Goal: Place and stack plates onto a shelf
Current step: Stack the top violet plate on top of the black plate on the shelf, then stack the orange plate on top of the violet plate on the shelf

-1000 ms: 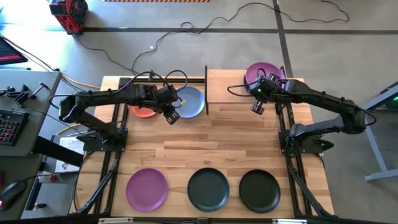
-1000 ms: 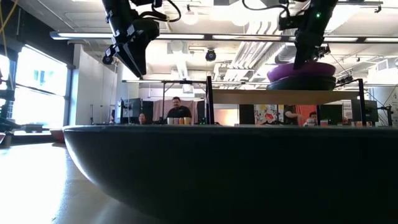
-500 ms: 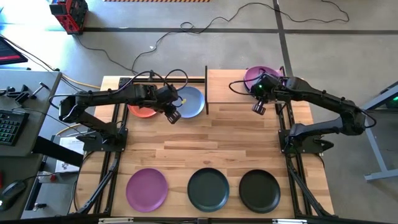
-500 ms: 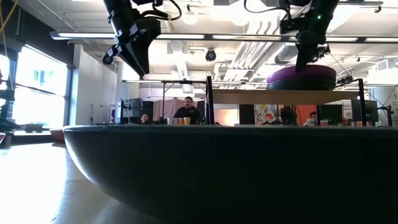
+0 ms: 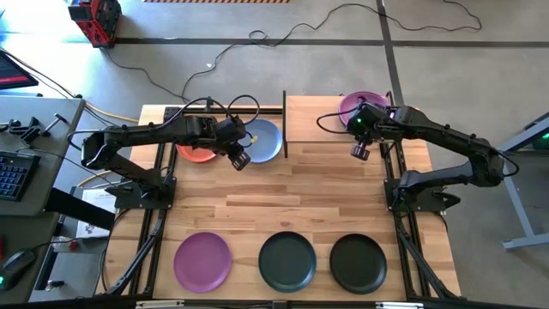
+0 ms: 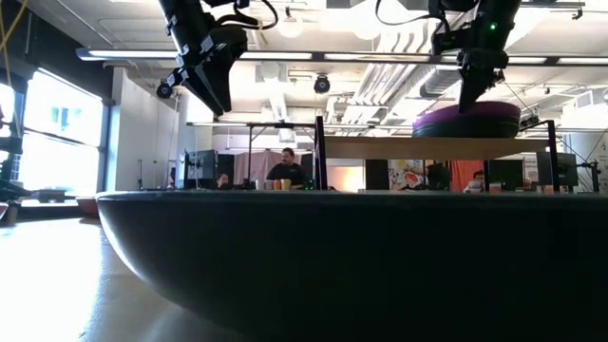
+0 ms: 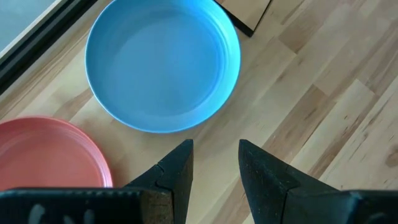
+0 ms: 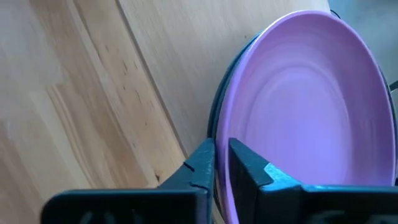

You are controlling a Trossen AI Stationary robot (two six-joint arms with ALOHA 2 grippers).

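A purple plate (image 8: 305, 112) lies on top of a dark plate (image 8: 214, 121) at the right end of the light-wood shelf (image 5: 322, 129); the low view shows the stack (image 6: 465, 119) sitting level on the board. My right gripper (image 5: 362, 118) is opening at the purple plate. My left gripper (image 7: 214, 168) hangs open above the table, just near of the pale blue plate (image 7: 161, 62), with the orange plate (image 7: 43, 155) beside it. It holds nothing. Both of those plates rest flat on the table left of the shelf. My right gripper has the purple plate's near rim (image 8: 225, 155) between its two fingers, one finger (image 8: 249, 168) over the plate's inner face and the other (image 8: 202, 165) outside the rim. It comes from the near side, slanting down. The plate lies level on the dark plate below it.
Along the near edge lie a second purple plate (image 5: 202, 260) and two dark plates (image 5: 287, 260) (image 5: 358, 263). One dark plate (image 6: 304, 266) fills the low view's lower half. A thin dark post (image 5: 285, 124) stands at the shelf's left end. People show in the room behind.
My right gripper has moved down and slightly toward the table's right edge. The purple plate, which was tilted and lifted over the dark plate, has come down level on it. The gripper has begun to open at its rim.
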